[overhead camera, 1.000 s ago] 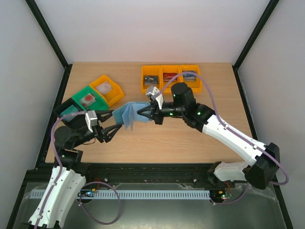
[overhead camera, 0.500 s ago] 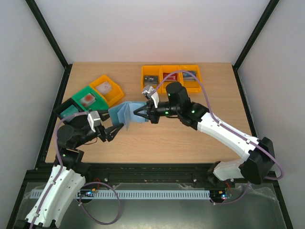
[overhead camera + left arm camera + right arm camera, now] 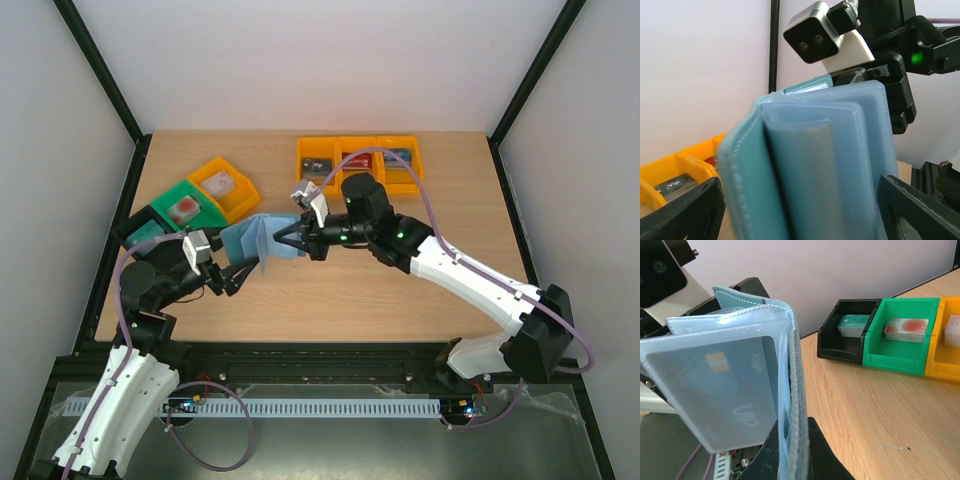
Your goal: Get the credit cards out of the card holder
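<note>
Your right fingers (image 3: 284, 238) pinch the card holder (image 3: 258, 240) above the surface; your left fingers (image 3: 682, 210) stand open around its free end, 1 grey card (image 3: 725, 380) inside a pocket.

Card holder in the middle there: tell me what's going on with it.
The right gripper is shut on one edge of the teal card holder, holding it up, fanned open. The left gripper is open, with its jaws wide on either side of the holder's other end and not closed on it. A grey card sits in one of its clear pockets, not yet pulled out.
</note>
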Controlling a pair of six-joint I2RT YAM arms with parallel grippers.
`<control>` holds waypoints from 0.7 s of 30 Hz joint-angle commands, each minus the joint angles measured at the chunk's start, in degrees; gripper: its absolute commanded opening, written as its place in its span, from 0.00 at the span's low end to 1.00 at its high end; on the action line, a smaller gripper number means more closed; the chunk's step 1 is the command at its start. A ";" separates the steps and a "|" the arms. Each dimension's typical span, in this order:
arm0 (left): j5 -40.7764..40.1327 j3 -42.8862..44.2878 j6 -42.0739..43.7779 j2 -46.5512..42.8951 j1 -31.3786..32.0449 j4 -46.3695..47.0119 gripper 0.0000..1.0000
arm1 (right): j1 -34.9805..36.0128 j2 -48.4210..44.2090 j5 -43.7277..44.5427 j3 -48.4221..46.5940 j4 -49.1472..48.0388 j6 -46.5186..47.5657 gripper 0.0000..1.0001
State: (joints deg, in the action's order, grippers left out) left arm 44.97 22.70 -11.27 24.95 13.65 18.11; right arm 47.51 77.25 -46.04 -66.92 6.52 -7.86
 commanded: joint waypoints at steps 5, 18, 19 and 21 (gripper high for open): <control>1.26 1.21 0.50 0.01 0.24 0.95 0.86 | 1.90 2.18 3.69 -4.43 -0.30 0.15 0.02; 2.15 1.29 0.50 -0.08 0.23 0.79 0.92 | 2.15 1.94 5.17 -4.80 0.95 1.21 0.02; 2.14 1.30 0.58 -0.08 0.21 0.69 0.91 | 2.15 1.94 5.17 -4.73 1.02 1.23 0.02; 2.06 1.29 0.80 -0.08 0.23 0.48 0.87 | 2.15 1.87 5.16 -4.65 1.04 1.36 0.02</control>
State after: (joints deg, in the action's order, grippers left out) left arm 46.06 22.70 -10.90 24.95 13.65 18.04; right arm 49.28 79.29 -41.30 -69.56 7.73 -7.27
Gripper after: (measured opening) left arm 0.900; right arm 0.033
